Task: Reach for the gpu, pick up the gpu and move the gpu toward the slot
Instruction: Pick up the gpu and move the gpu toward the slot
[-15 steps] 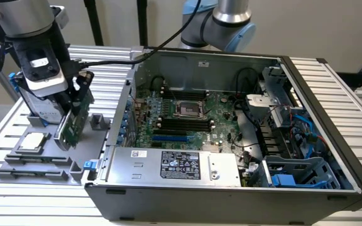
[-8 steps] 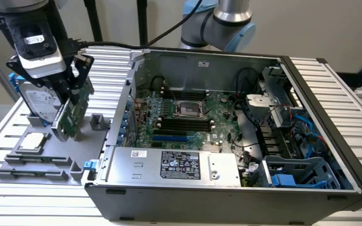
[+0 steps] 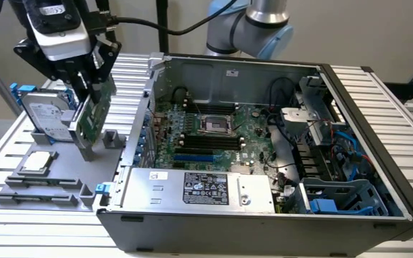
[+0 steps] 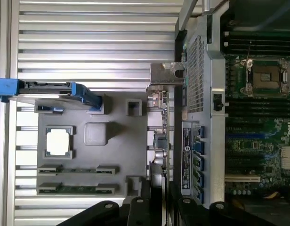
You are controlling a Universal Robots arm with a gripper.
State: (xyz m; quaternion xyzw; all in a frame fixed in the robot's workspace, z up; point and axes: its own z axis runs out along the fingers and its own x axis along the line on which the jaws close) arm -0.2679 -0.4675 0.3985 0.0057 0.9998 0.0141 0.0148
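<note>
On the exterior view's left, a gray tray (image 3: 63, 167) lies on the slatted table (image 3: 41, 231) and holds spare computer parts. First comes the hard drive (image 3: 45, 115) in its blue frame, standing on its side. In front of it the small square chip (image 3: 36, 161) lies flat in its own pocket, and 2 long thin memory sticks (image 3: 41, 181) lie nearer the tray's front. Just beside the hard drive, toward the exterior view's right, the gpu (image 3: 93, 118) is being lifted by the gripper out of its holder on the tray, leaning a little. The gripper (image 3: 90, 86) is right at the top edge of the gpu. It is squeezing the card. In the wrist view the gpu (image 4: 160, 141) shows as a thin strip, with its silver bracket (image 4: 166, 75) at the end nearest the back wall of the computer case (image 4: 201, 70). The card looks light and thin. It is stiff, but I think it can crack if it is pinched too hard, and its little parts can snap off. The best place to hold it looks like the bare top edge, near the middle, so it does not tip. On the exterior view's right the computer case (image 3: 264, 231) lies open, with the green motherboard (image 3: 214, 134) inside, apart from the card.
</note>
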